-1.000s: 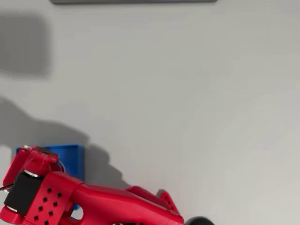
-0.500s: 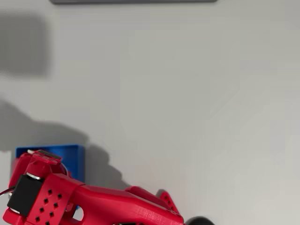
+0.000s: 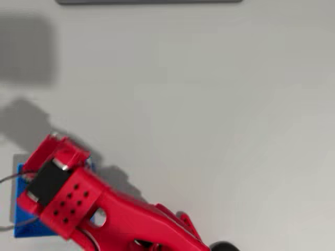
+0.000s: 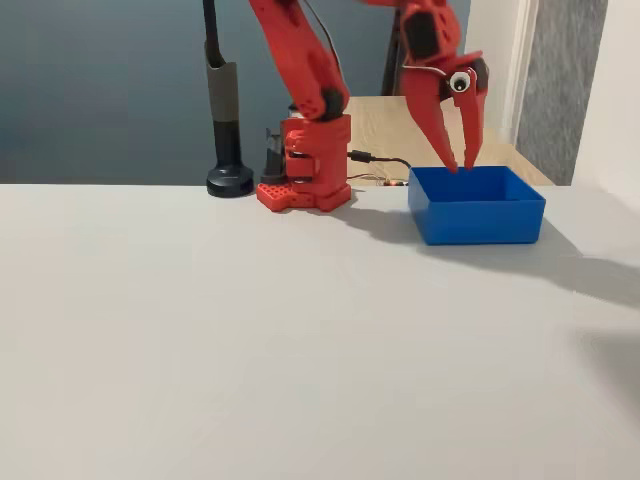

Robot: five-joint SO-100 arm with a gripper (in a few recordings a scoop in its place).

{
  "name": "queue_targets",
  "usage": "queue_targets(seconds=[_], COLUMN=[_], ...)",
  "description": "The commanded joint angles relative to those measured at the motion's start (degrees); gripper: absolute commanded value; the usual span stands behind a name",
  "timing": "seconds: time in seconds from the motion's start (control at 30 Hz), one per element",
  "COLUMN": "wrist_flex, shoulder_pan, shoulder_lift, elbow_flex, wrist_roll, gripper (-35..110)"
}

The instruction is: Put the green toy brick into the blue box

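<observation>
End effector [image 4: 458, 165] hangs over blue box [image 4: 477, 205] near the tabletop's far right edge, fingers spread, tips at rim height. Green toy brick unseen, likely dropped inside.

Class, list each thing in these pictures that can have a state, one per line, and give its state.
gripper: open, fingers pointing down, tips just above the box's back rim, nothing visible between them.
blue box: upright on the table, no lid; inside hidden.
red arm base: upright on the table.
</observation>
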Motion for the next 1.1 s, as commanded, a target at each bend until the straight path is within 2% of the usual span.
queue_targets(seconds=[0.0,0.17,0.43,0.57,0.73,1.07], wrist_flex=[-0.44,-4.31,-10.2,-13.27,-18.02,-18.54], shoulder_pan=[10.46,22.85,37.71,39.99,40.52,41.84], shoulder_lift=[3.25,3.96,4.66,6.5,17.84,42.71], elbow_flex=[-4.48,-3.52,8.79,13.27,23.99,42.28], wrist_roll=[0.79,1.23,0.35,0.7,-1.76,-4.04], gripper=[0,0,0,0,0,0])
